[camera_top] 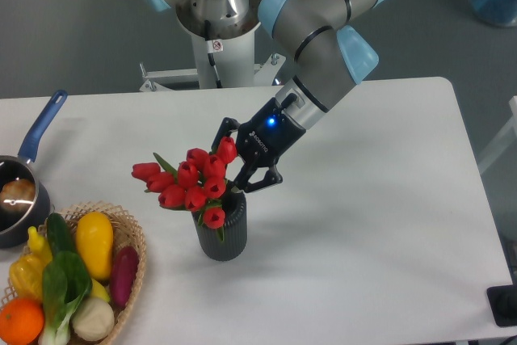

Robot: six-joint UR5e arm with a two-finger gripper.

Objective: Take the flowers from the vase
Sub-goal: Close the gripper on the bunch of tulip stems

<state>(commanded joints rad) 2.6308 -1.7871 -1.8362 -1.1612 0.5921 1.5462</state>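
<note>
Wicker basket (129,236) of vegetables sits lower left, untouched. Centre frame, the red tulips (190,183) tilt leftward above the ribbed grey vase (220,233), stems apparently not yet clear of its mouth. The gripper (236,174) is at the bunch's right side, fingers seemingly clamped on the stems, though blooms hide the contact. Grasp looks made; lifting clear remains.

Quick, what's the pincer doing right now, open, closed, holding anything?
Pincer: closed on the flowers, just above the vase.
</note>
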